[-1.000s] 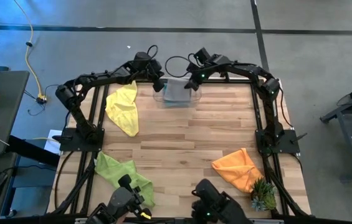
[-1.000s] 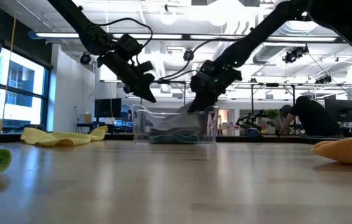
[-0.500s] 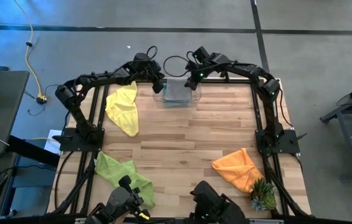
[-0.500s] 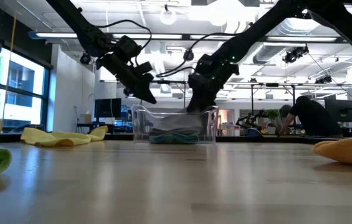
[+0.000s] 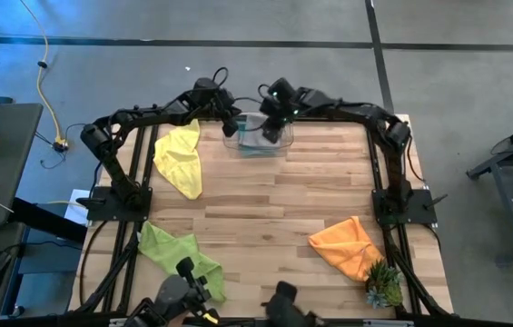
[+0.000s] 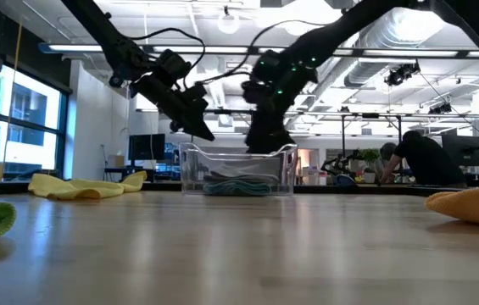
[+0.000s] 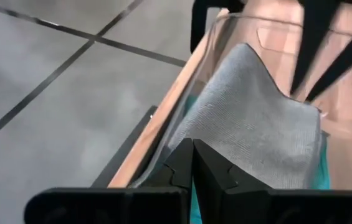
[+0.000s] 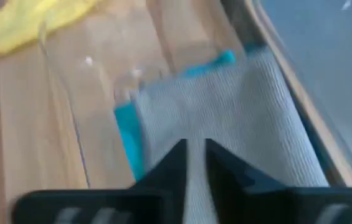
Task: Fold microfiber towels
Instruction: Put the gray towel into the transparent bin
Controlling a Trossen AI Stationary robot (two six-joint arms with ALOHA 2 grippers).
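Both grippers hover over the clear plastic bin (image 5: 258, 138) at the table's twelve o'clock edge, where a soft grey microfiber towel (image 7: 250, 124) lies atop a teal one (image 8: 128, 134). The left gripper (image 7: 192, 163) is pinched closed and empty; the right gripper (image 8: 194, 158) shows a narrow gap, holding nothing. Stowing looks finished; next, likely a grasp of the grey towel by the right gripper.

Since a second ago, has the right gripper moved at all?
Yes. In the high view the right gripper has turned, while staying over the clear bin's middle, above the grey towel.
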